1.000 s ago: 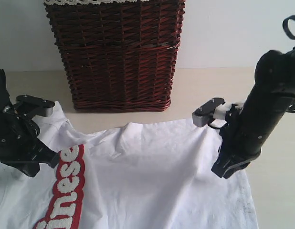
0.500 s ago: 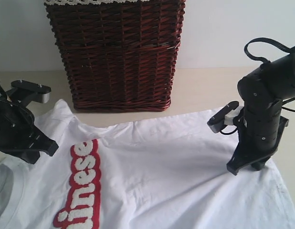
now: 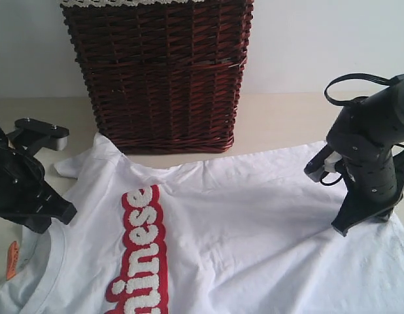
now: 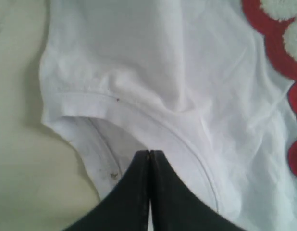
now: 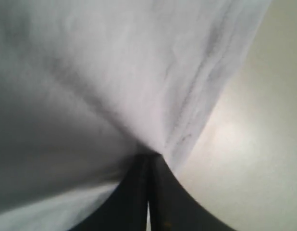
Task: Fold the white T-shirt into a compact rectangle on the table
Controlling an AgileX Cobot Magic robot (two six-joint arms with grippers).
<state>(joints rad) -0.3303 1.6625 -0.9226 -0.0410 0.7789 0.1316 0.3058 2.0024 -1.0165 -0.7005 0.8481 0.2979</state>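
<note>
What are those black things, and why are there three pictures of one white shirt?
The black things are two robot arms. Each ends in a gripper, like two pinching fingers. One picture comes from a camera off the arms that sees everything: the white shirt spread on the table, near a woven basket. The other two come from small cameras on the arms' wrists, looking at the grippers. The left gripper is shut, hovering above the shirt at a stitched edge. The right gripper is shut, pressing on the cloth near another edge. The shirt is not folded yet.
</note>
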